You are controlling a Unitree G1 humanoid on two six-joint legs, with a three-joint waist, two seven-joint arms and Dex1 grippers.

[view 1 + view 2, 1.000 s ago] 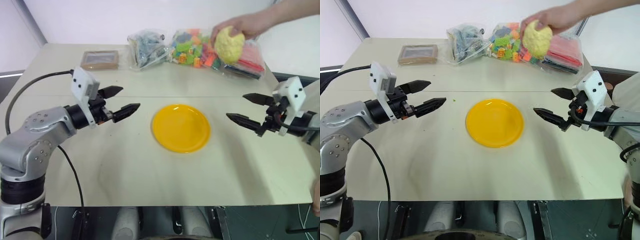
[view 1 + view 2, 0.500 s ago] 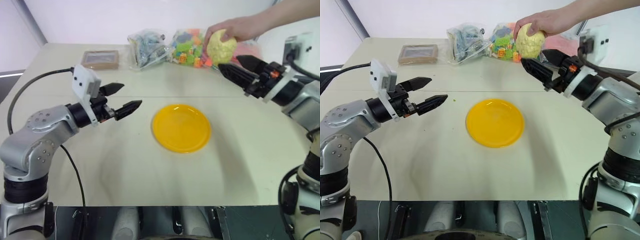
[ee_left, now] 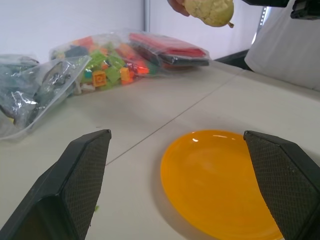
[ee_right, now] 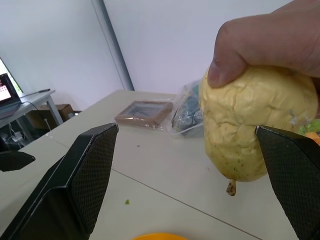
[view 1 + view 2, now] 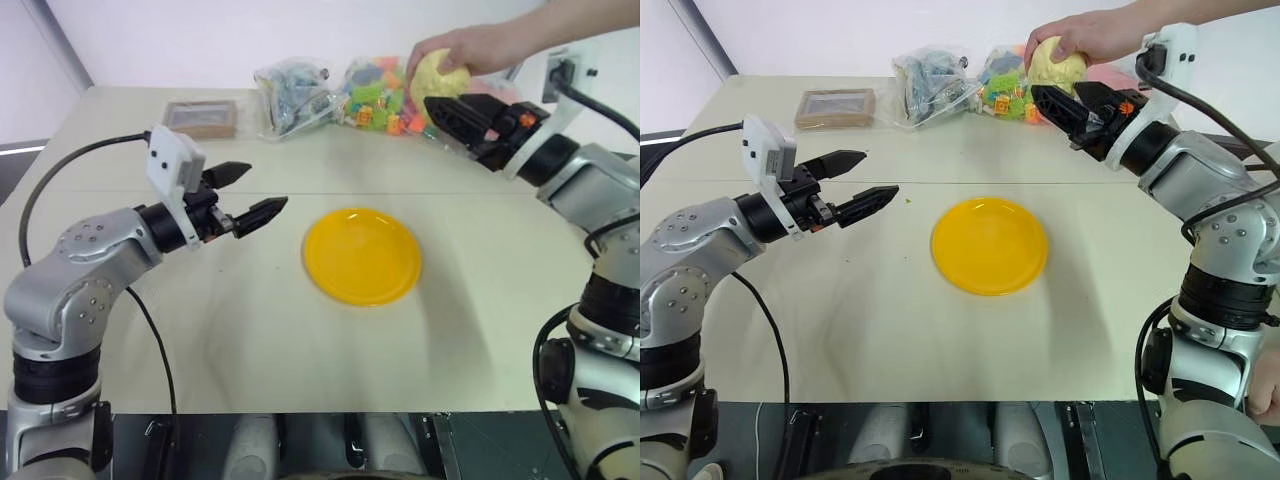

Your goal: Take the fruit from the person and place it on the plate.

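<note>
The person's hand [image 5: 1090, 35] holds the fruit [image 5: 1055, 65] aloft at one o'clock of the plate [image 5: 989, 245], presented for handover. Right claw [image 5: 1055, 105] spread just beneath it; left claw [image 5: 860, 180] spread, idle above the worktop [image 5: 940, 330].

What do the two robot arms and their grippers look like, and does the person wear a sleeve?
Both arms have rounded silver-grey metal segments with black joint rings. The left gripper and the right gripper each have two black pointed fingers with textured inner pads. A white boxy camera module sits on each wrist, and black cables run along both arms. The person's forearm is bare, with no sleeve visible.
</note>
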